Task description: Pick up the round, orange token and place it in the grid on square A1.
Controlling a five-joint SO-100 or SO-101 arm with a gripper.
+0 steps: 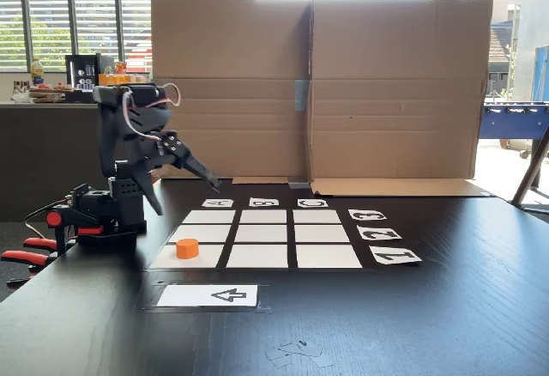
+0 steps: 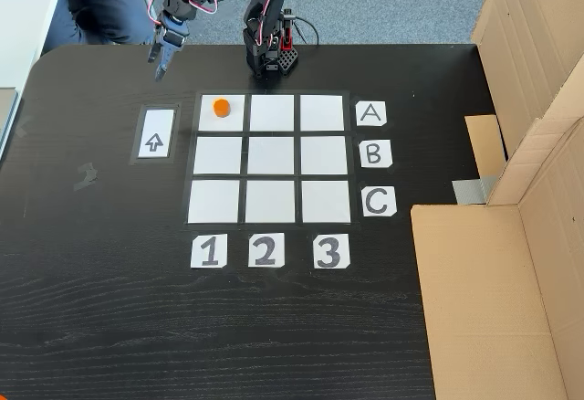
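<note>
- We find the token point(image 2: 220, 106) sitting on square A1 point(image 2: 230, 119), the corner of the grid point(image 2: 270, 157) where row A meets column 1 in a fixed view from above, toward its far left part.
- In a fixed view from the front, that same token point(image 1: 187, 248) sits on the near left square, well inside its edges.
- The fingers point(image 2: 159, 60) hang above the bare desk point(image 2: 109, 290), left of the grid and well apart from the token; they hold nothing and are wide open, with a broad gap.
- From the front, the fingers point(image 1: 208, 178) point down and to the right over the far left edge of the grid.
- Our read: the placing is done and the arm is clear, so the next move calls for little more than folding back to rest.
- The token is a squat, smooth plastic cylinder in bright orange.
- The squares are flat white paper with black gaps between.
- The desk is dark wood grain.
- A white arrow card point(image 2: 155, 133) lies left of the grid, and corrugated cardboard walls point(image 1: 317, 84) stand behind.
</note>
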